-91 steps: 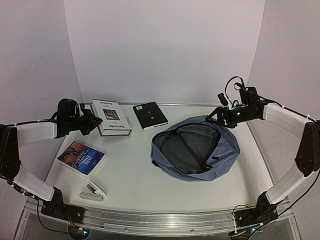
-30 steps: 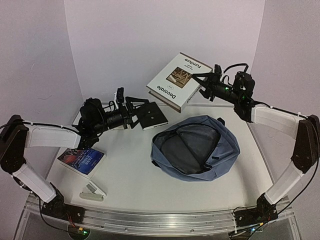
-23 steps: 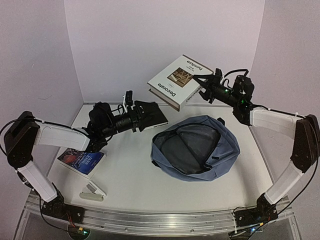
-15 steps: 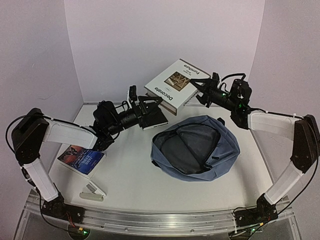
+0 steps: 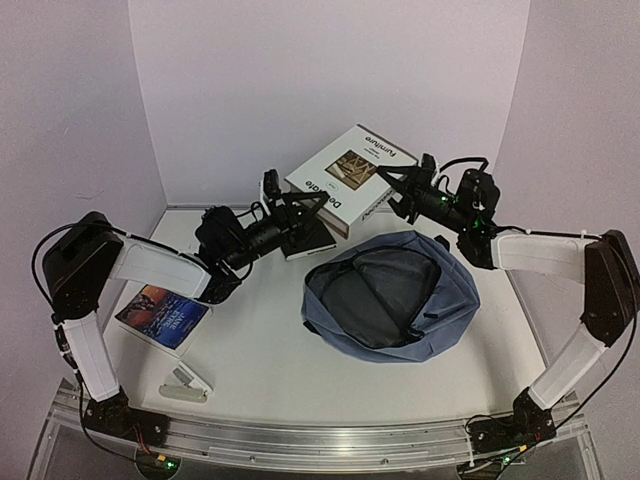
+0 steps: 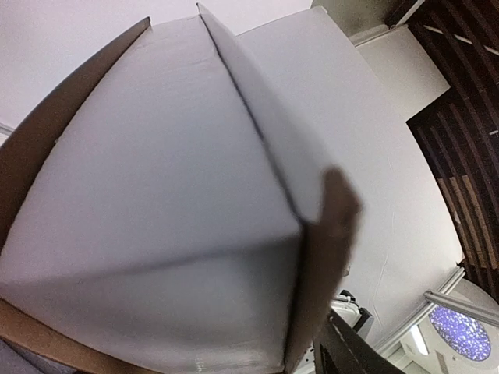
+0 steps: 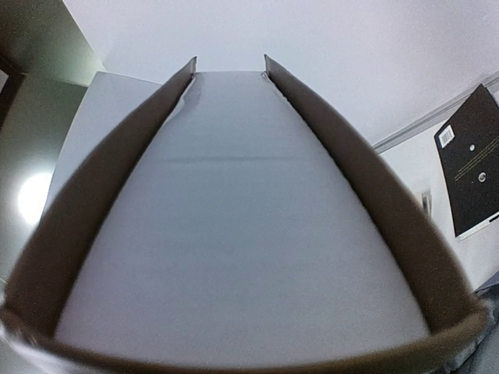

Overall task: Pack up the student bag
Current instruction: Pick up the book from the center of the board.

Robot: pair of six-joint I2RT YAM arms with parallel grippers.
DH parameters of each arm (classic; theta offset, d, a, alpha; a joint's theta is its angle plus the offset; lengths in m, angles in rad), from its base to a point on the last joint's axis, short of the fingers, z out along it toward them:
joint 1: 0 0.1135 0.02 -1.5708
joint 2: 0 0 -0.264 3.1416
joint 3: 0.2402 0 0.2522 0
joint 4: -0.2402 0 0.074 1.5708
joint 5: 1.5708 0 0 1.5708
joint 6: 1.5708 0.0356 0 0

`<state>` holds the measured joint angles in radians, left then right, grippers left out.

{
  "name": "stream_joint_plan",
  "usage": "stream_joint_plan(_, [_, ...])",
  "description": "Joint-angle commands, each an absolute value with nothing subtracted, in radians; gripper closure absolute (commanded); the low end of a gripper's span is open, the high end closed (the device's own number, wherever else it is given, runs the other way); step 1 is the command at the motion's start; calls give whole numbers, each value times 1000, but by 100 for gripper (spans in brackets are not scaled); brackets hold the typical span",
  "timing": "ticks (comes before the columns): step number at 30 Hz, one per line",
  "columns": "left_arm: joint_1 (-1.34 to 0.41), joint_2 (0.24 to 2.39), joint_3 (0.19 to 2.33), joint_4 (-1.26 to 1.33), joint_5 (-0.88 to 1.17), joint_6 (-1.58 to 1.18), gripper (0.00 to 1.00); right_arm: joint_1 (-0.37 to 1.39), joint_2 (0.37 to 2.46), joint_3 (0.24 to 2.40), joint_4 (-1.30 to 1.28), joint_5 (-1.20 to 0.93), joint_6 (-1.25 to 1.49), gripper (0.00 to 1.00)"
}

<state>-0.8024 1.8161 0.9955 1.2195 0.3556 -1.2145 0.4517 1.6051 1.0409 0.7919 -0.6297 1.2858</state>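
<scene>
The student bag [image 5: 390, 295] lies open on the table right of centre, its dark lining showing. Above its back rim a thick white book [image 5: 350, 170] hangs tilted in the air. My right gripper [image 5: 395, 190] is shut on the book's right end; in the right wrist view the book [image 7: 234, 234] fills the frame and hides the fingers. My left gripper [image 5: 305, 205] straddles the book's lower left corner. In the left wrist view the book [image 6: 156, 234] sits between the jaws, and one dark finger [image 6: 351, 354] stands just off its cover.
A black book [image 5: 312, 240] lies at the back of the table, partly behind my left gripper, and shows in the right wrist view as the black book [image 7: 468, 171]. A colourful book [image 5: 162, 315] and a small white object [image 5: 185, 382] lie at the left front.
My left arm has reached right and up to the book's left corner, and its jaws have opened around it. The right arm has risen and now holds the book above the bag.
</scene>
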Motion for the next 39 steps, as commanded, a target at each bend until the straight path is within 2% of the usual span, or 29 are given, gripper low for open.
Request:
stream_joint_plan(1, [-807, 1866, 1058, 1365, 331, -1266, 42, 463, 1594, 1029, 882, -599, 1291, 84])
stream_joint_plan(3, [-807, 1886, 1068, 1387, 324, -1281, 47, 466, 1593, 1025, 885, -597, 1290, 84])
stream_joint_plan(6, [-807, 1899, 1070, 1405, 308, -1285, 48, 471, 1591, 1011, 886, -596, 1285, 84])
stream_joint_plan(16, [-807, 1931, 1092, 1401, 280, -1313, 41, 474, 1593, 988, 888, -590, 1263, 83])
stream_joint_plan(18, [-806, 1936, 1092, 1408, 279, -1319, 46, 474, 1593, 987, 888, -590, 1260, 83])
stream_joint_plan(20, [-805, 1941, 1094, 1411, 279, -1327, 55, 475, 1594, 986, 886, -593, 1255, 82])
stream_joint_plan(21, [-805, 1940, 1092, 1413, 279, -1330, 60, 476, 1594, 985, 880, -594, 1251, 79])
stream_joint_plan(22, [-804, 1939, 1087, 1416, 277, -1332, 65, 475, 1594, 985, 870, -595, 1245, 72])
stream_joint_plan(23, [-802, 1933, 1078, 1417, 272, -1335, 69, 474, 1592, 987, 858, -598, 1230, 61])
stream_joint_plan(24, [-801, 1922, 1064, 1416, 263, -1335, 73, 472, 1586, 989, 833, -599, 1201, 55])
stream_joint_plan(28, [-792, 1864, 978, 1389, 233, -1338, 85, 442, 1573, 1017, 629, -597, 1047, 30])
stream_joint_plan(31, [-771, 1800, 888, 1334, 223, -1341, 91, 423, 1558, 1083, 364, -569, 848, 26])
stream_joint_plan(34, [-743, 1697, 811, 1195, 221, -1332, 97, 428, 1545, 1177, 77, -511, 543, 26])
stream_joint_plan(39, [-734, 1504, 772, 794, 165, -1216, 100, 495, 1566, 1281, -258, -339, 190, 34])
